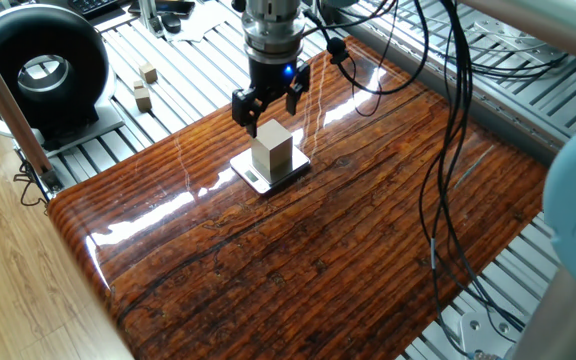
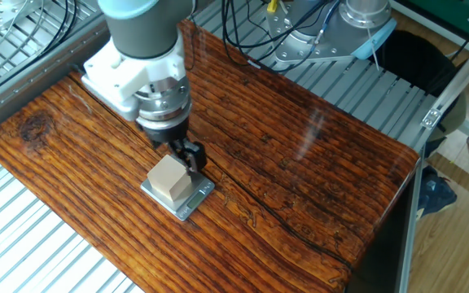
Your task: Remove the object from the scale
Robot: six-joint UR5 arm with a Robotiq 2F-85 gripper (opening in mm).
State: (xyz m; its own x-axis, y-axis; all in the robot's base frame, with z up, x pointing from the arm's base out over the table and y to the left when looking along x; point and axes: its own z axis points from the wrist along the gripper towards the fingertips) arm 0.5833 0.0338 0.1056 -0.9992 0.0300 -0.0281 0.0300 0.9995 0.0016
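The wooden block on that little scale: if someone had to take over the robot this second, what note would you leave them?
Hand: open, fingers spread, poised just above the wooden block, lined up over it. It is not gripping anything and does not appear to touch the block.
Block: standing upright on the scale, near the middle of the glossy wooden tabletop.
Done: the hand has been brought over the block and opened.
Left: lower the hand around the block, close on it, lift it clear and set it down off the scale.
Nearby: two small wooden cubes lie off the tabletop on the metal slats, not part of this job.
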